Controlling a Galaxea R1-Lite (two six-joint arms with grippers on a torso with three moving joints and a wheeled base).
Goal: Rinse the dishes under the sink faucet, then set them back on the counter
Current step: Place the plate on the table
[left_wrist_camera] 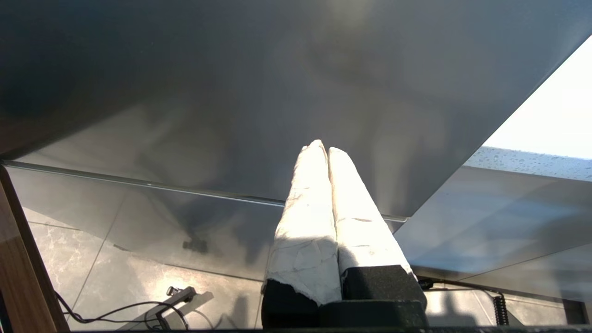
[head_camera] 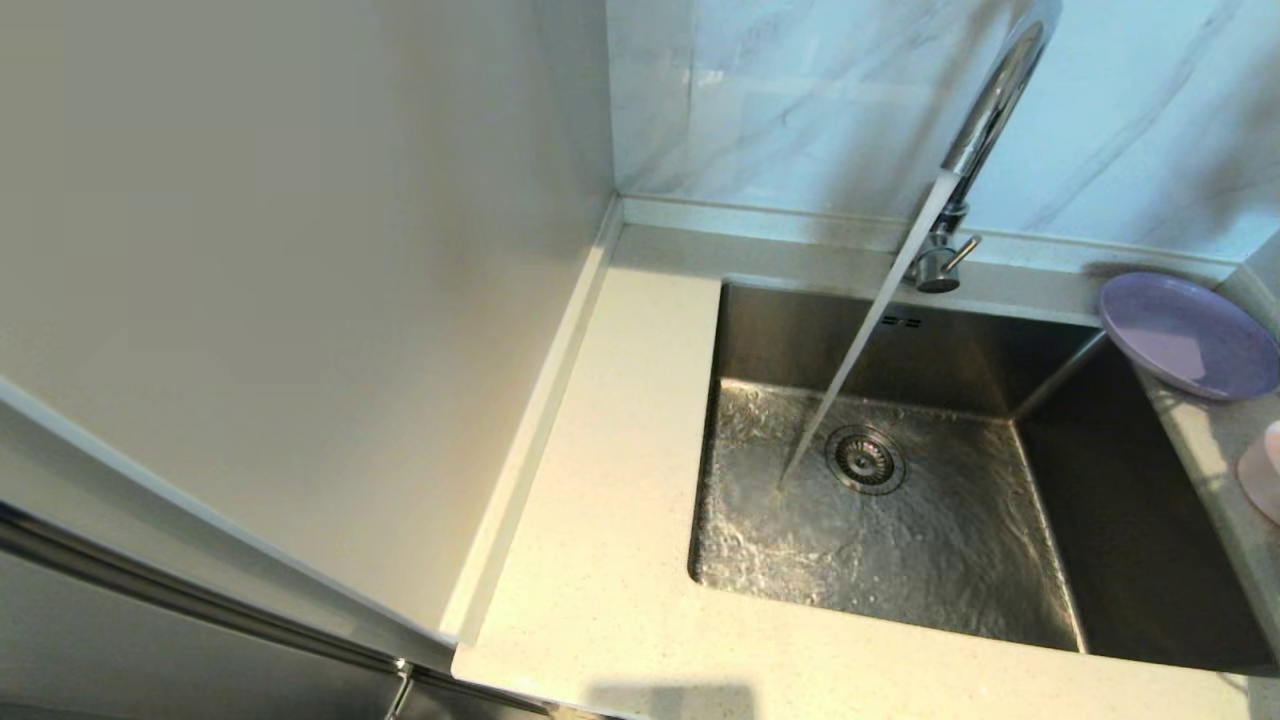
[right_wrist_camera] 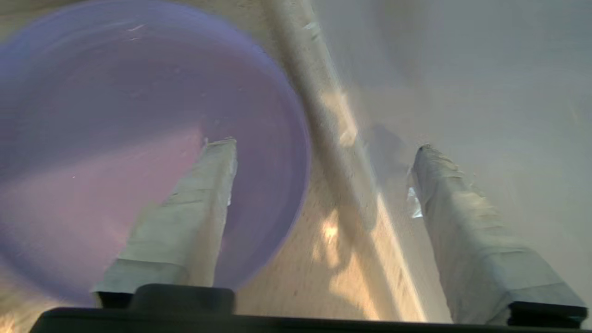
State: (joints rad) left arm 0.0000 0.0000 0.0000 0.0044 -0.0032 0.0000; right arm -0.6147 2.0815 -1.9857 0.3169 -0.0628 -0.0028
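Observation:
The lavender plate [head_camera: 1190, 335] lies on the counter [head_camera: 610, 500] at the sink's far right corner. A pale pink cup [head_camera: 1262, 470] shows at the right edge of the head view. The bowl is out of view. Water runs from the chrome faucet [head_camera: 985, 130] into the steel sink [head_camera: 880, 470], landing beside the drain strainer [head_camera: 865, 458]. Neither arm shows in the head view. In the right wrist view my right gripper [right_wrist_camera: 323, 148] stands open above the counter, one finger over the plate [right_wrist_camera: 138, 115], nothing between the fingers. My left gripper [left_wrist_camera: 323, 148] is shut and empty, parked low beside a dark cabinet panel.
A light wall panel [head_camera: 300, 250] rises along the counter's left side, and a marbled backsplash [head_camera: 800, 90] stands behind the sink. A raised rim [right_wrist_camera: 323, 106] runs along the counter next to the plate. Floor tiles and a cable [left_wrist_camera: 125, 310] show below the left gripper.

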